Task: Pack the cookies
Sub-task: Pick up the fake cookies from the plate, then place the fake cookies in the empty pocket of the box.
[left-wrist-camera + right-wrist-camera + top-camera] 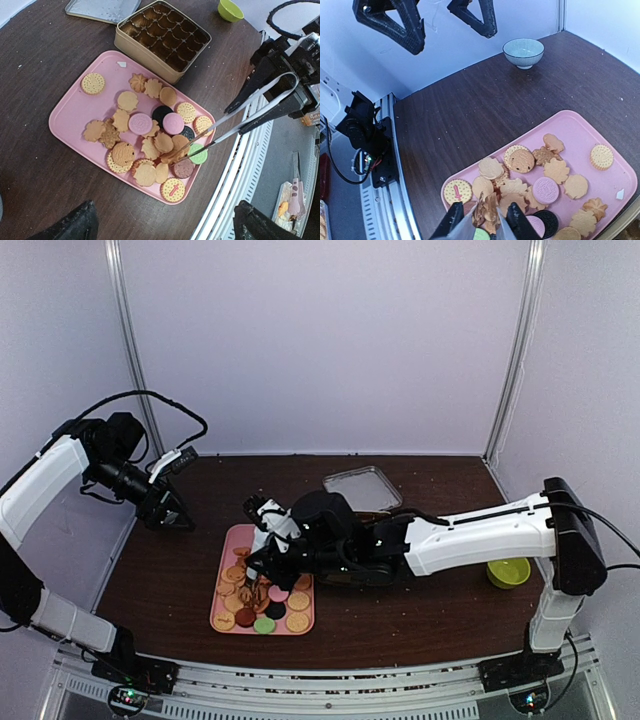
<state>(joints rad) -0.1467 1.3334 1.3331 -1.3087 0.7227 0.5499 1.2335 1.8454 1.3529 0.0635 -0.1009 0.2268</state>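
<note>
Closest to the right wrist lens is my right gripper (485, 220), clenched on a pair of long metal tongs (225, 122), and the tong tips are pinched on a tan cookie (487, 209) that stands on edge between them. That biscuit is in the heap at the pink tray's (75, 115) near end, the end toward the rail; I cannot tell whether it has cleared the pile under it. Everything else among the cookies (145, 135) lies flat on the tray, mostly bunched toward that same near end, with one round tan one alone near the middle of the far end. What the next move turns on, as I read it, is where the gold tin (145, 55) lies: it sits right against the tray's right-hand edge, on the right arm's side. Its brown paper cups (165, 32) look unfilled in the left wrist view. The tongs' long axis runs from that right side down across the tray, so carrying the biscuit to the tin should be a short draw back along their own line, not a sweep. My left gripper (170, 508) hangs spread wide and holding nothing, well off the tray's left side, so the right arm is plainly the nearer one.
</note>
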